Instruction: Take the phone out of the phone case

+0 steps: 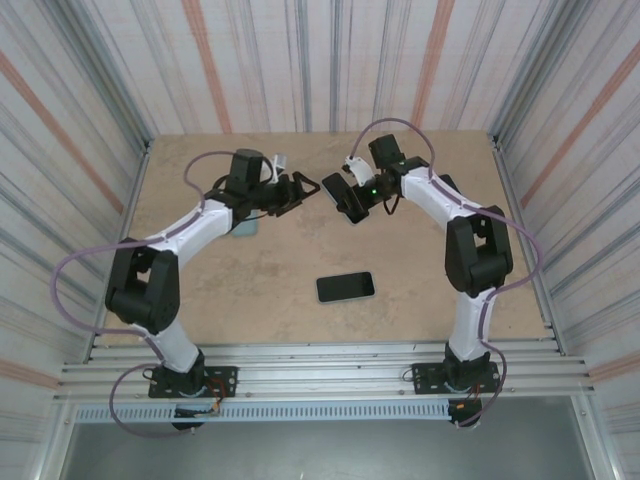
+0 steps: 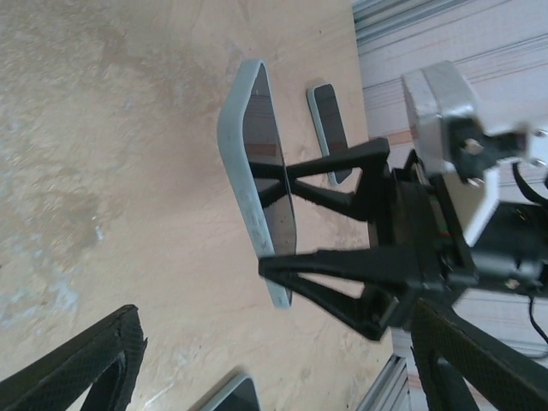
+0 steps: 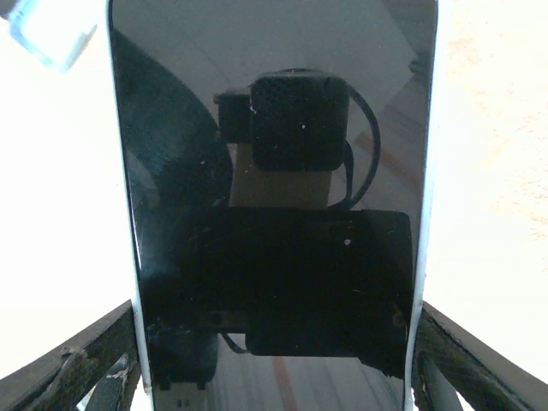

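A phone (image 3: 274, 128) with a dark screen sits in a pale blue-grey phone case (image 2: 240, 171), held on edge above the table. My right gripper (image 3: 274, 342) is shut on it, one finger on each long side. From the left wrist, its black fingers (image 2: 342, 265) cross the case's width. In the top view the cased phone (image 1: 343, 200) hangs at mid-table. My left gripper (image 1: 303, 187) faces it from the left, a short way off. Its jaws are open and hold nothing. Its fingers (image 2: 86, 368) frame the lower corners of the left wrist view.
A second dark phone (image 1: 345, 287) lies flat on the wooden table (image 1: 420, 260) nearer the front. A light blue flat thing (image 1: 243, 228) lies under the left arm. Striped walls close in the table on three sides. A metal rail (image 1: 320, 370) runs along the near edge.
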Robot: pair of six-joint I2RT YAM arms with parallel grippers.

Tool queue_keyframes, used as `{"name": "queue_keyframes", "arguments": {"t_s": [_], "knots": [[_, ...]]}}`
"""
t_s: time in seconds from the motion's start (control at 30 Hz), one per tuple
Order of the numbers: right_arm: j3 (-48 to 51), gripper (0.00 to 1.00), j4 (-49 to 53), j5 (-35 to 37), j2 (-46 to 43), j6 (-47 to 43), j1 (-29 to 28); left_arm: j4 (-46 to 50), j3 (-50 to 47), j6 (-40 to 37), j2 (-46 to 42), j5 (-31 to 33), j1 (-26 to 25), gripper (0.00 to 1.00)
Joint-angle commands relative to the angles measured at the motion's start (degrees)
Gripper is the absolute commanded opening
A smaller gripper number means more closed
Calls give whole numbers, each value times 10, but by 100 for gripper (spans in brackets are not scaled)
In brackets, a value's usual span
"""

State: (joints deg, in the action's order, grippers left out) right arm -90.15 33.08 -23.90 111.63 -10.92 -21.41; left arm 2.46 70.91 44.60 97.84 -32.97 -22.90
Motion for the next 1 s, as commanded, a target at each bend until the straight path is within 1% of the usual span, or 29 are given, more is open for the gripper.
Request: {"name": "queue_keyframes", "arguments": {"t_s": [0.0,0.2,0.33,0.4,0.5,0.6,0.7,0.83,0.97], "knots": [[12,45,-27,-40,-42,33,-9,-24,30,17,21,37,-13,81],[38,45,-47,-54,-74,53,-16,-19,70,23,56,54,-31,68],[49,44,-54,-60,-87,60,-18,-9,93,23,76,49,-41,60],[54,45,-57,-62,-93,65,-18,-9,96,24,81,51,-45,53],[57,44,-62,-71,-97,70,-18,-9,100,26,85,58,-50,46],[62,44,-71,-76,-102,77,-19,-5,107,25,89,61,-55,35],[62,44,-72,-78,-103,78,-19,-5,108,26,89,62,-58,30],[65,44,-78,-87,-106,83,-19,-5,111,28,89,62,-58,16],[67,47,-82,-86,-106,84,-19,-5,113,30,85,61,-58,13]]}}
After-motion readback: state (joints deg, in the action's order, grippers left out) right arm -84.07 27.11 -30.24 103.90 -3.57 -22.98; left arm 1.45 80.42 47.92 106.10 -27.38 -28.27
